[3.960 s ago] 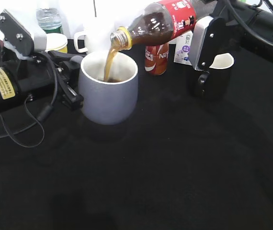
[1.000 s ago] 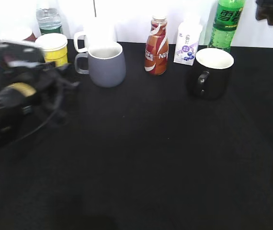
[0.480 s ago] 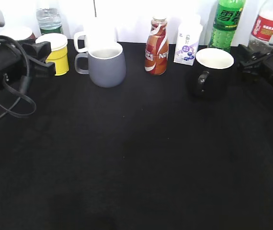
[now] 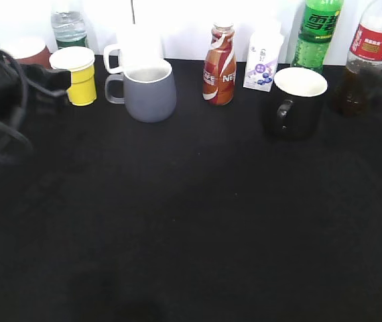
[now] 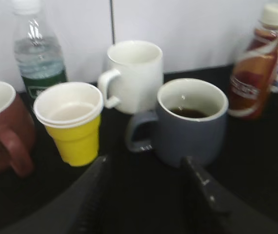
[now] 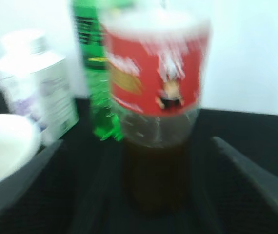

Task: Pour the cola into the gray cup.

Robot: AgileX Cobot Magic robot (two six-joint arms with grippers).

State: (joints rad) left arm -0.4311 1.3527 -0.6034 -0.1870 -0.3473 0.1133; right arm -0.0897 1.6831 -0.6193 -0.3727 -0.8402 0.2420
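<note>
The cola [image 4: 368, 60] stands upright at the back right of the black table, about a third full. In the right wrist view the cola [image 6: 156, 112] is centred just ahead of my right gripper [image 6: 138, 141], which is open wide with both fingers clear of the bottle. The gray cup [image 4: 149, 90] stands at the back left with its handle to the left. In the left wrist view the gray cup [image 5: 192, 126] holds dark liquid. My left gripper [image 5: 146, 168] is open and empty, just short of the cup. It shows blurred at the left edge of the exterior view [image 4: 47, 80].
Along the back stand a water bottle [image 4: 67, 23], a brown-red mug [image 4: 27, 50], a yellow cup [image 4: 78, 74], a white mug [image 4: 134, 47], a coffee bottle [image 4: 219, 64], a white carton [image 4: 263, 60] and a green soda bottle [image 4: 316, 30]. A black mug [image 4: 295, 100] stands left of the cola.
Four seconds ago the cola was being poured into the held cup. Now cup and bottle stand free on the table. Both grippers have let go and drawn back towards the sides.
</note>
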